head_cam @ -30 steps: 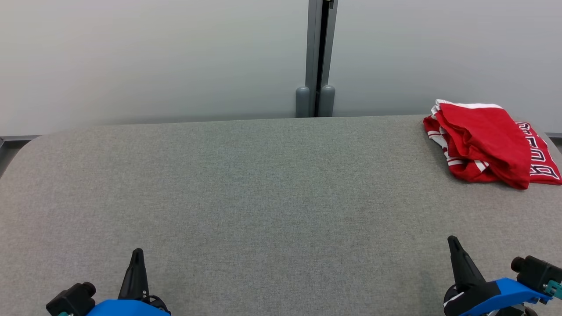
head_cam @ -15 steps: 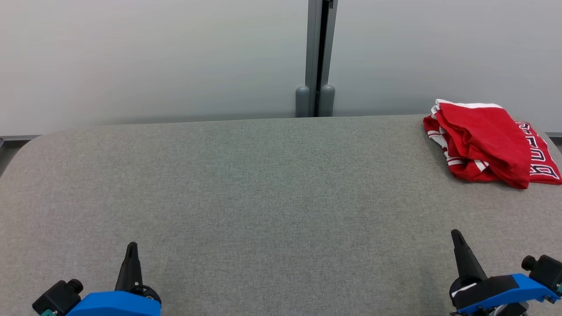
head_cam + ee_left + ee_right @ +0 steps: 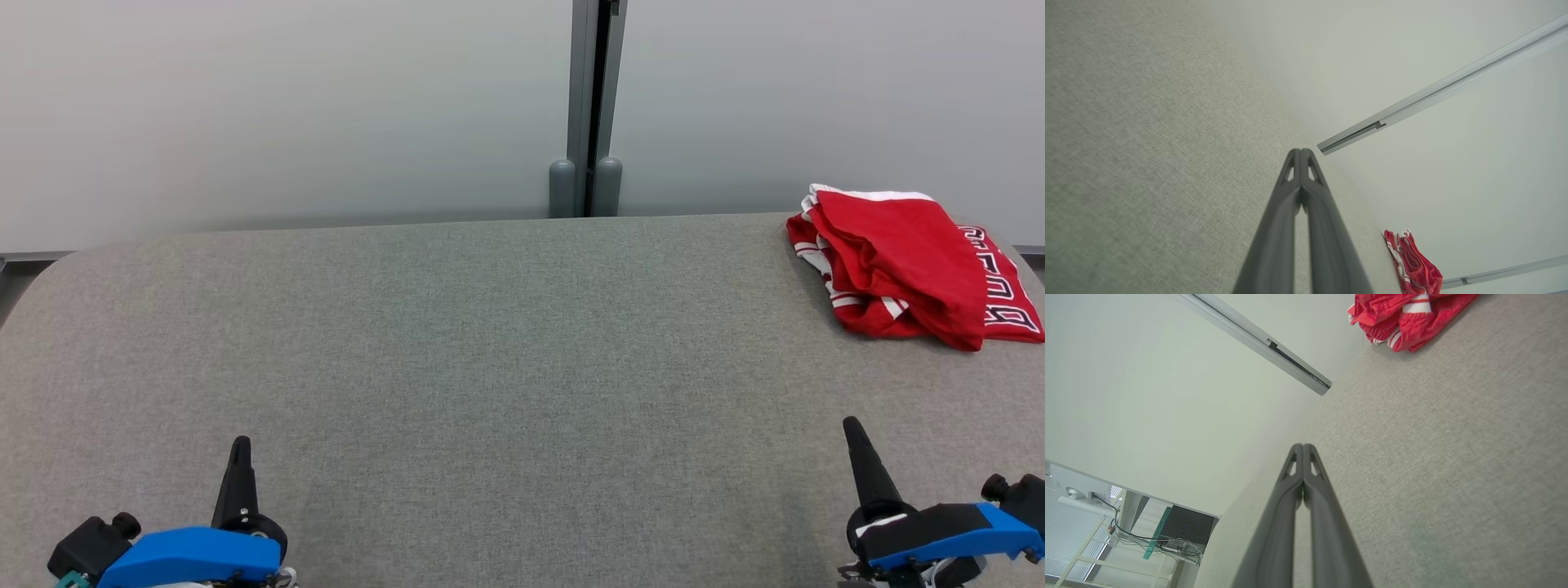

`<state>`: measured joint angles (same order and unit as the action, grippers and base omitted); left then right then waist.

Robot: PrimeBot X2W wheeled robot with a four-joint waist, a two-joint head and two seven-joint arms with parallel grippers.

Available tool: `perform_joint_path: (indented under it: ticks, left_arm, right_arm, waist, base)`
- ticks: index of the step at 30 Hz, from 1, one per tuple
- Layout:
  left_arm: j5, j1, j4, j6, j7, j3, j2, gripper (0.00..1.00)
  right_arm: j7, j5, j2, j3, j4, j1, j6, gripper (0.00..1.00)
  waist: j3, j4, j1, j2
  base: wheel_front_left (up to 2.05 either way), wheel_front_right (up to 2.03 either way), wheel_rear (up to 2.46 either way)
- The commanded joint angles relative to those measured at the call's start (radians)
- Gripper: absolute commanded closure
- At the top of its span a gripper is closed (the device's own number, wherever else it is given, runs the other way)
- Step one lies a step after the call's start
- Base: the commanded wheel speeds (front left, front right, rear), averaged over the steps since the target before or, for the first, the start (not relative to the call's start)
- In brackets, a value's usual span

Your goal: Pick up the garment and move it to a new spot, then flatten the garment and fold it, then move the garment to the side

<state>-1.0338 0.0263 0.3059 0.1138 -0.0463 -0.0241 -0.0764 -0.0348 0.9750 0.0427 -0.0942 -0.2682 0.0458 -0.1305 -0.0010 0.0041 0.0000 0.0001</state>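
At the far right corner of the grey table [image 3: 490,343], the red garment [image 3: 902,261] lies bunched and folded over itself, where it lay a second ago. Since then both arms have drifted outward, their fingertips reaching slightly farther across the tabletop. The left gripper [image 3: 240,447] and right gripper [image 3: 852,426] are pressed fully closed, holding nothing, both well apart from the garment.
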Motion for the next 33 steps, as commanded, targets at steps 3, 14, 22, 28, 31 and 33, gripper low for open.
perform_joint_path:
  ticks: [3,14,22,28,31,33]
  left_arm:
    - [-0.039,0.032,-0.017,0.004,0.010,-0.013,0.000,1.00]
    - [-0.148,0.044,-0.026,0.008,0.041,-0.028,0.004,1.00]
    - [-0.220,0.053,-0.034,0.010,0.062,-0.040,0.008,1.00]
    - [-0.271,0.056,-0.037,0.012,0.076,-0.048,0.011,1.00]
    - [-0.295,0.060,-0.040,0.012,0.083,-0.051,0.012,1.00]
    - [-0.311,0.062,-0.041,0.012,0.088,-0.053,0.013,1.00]
  right_arm:
    - [-0.006,0.045,0.007,-0.003,0.015,0.028,0.000,1.00]
    - [-0.021,0.164,0.008,-0.007,0.017,0.038,0.000,1.00]
    - [-0.032,0.243,0.008,-0.009,0.019,0.043,0.000,1.00]
    - [-0.038,0.300,0.009,-0.011,0.020,0.045,0.000,1.00]
    - [-0.043,0.326,0.009,-0.012,0.020,0.047,0.000,1.00]
    - [-0.043,0.344,0.009,-0.012,0.021,0.049,0.000,1.00]
  waist:
    - [0.000,0.000,0.0000,-0.0001]
    - [0.001,-0.001,0.0000,-0.0001]
    - [0.001,-0.001,0.0000,-0.0001]
    - [0.002,-0.002,0.0000,-0.0001]
    - [0.002,-0.002,0.0000,-0.0001]
    - [0.002,-0.002,0.0000,-0.0001]
  base:
    - [0.00,0.00,0.00]
    - [0.00,0.00,0.00]
    - [0.00,0.00,0.00]
    - [0.00,0.00,0.00]
    - [0.00,0.00,0.00]
    - [0.00,0.00,0.00]
